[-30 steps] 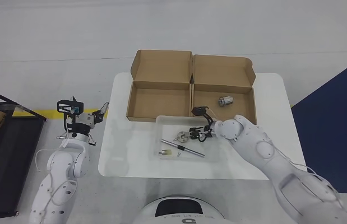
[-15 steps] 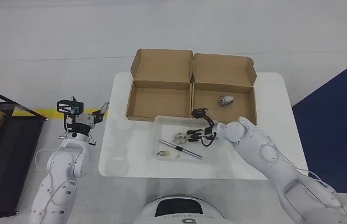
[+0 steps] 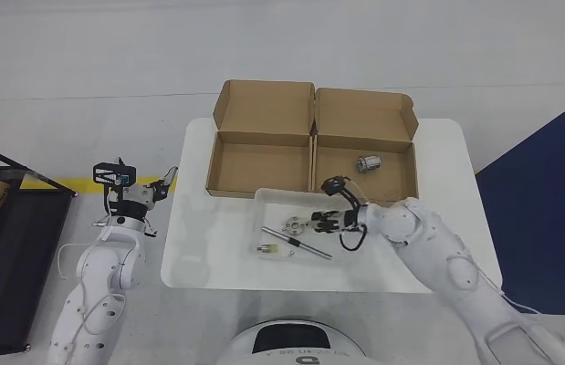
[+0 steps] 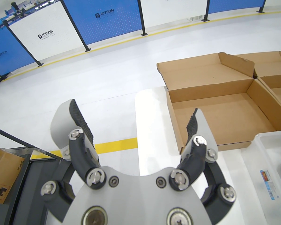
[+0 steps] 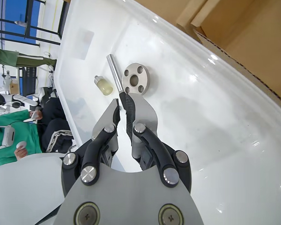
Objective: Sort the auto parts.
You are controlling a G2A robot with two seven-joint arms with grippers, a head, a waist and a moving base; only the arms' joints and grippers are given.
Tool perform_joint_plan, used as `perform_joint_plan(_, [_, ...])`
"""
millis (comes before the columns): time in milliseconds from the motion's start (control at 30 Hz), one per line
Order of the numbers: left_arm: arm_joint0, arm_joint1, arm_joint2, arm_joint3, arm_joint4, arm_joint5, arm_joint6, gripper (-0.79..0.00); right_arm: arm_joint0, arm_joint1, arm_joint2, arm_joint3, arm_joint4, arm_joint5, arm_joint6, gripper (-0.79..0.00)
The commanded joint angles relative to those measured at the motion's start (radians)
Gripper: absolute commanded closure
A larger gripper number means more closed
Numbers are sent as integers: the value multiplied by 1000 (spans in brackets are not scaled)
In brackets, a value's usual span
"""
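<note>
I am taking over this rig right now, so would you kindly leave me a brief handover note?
Left gripper: open, holding nothing, beside the table, at its left edge.
Right gripper: nearly shut with nothing visibly gripped, low in the tray, tips at the rod beside the flange.
Also in the tray: a small capped part.
Done: one metal part lies in the right-hand box.
Left to do: sort the rod, flange and capped part.

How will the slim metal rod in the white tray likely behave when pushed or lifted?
The rod looks round and polished: probably stiff, slippery to pinch, apt to roll on the glossy tray. Long and thin, it may tilt if held near one end.
</note>
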Motion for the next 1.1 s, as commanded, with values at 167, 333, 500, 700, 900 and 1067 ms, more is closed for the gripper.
perform_joint_plan(167, [0, 0, 0, 0, 0, 0, 0, -785, -9, -11, -54, -95, -183, 176, -26, -419])
perform_joint_plan(333, [0, 0, 0, 0, 0, 0, 0, -785, 24, -35, -115, -111, -274, 303, -28, -508])
perform_joint_plan(500, [0, 0, 0, 0, 0, 0, 0, -785, 65, -60, -168, -86, -316, 333, -20, -505])
perform_joint_plan(700, [0, 0, 0, 0, 0, 0, 0, -785, 105, -93, -228, -30, -311, 321, 7, -551])
perform_joint_plan(900, [0, 0, 0, 0, 0, 0, 0, -785, 135, -119, -256, 22, -297, 308, 9, -551])
perform_joint_plan(1067, [0, 0, 0, 0, 0, 0, 0, -785, 153, -134, -265, 55, -292, 312, 7, -520])
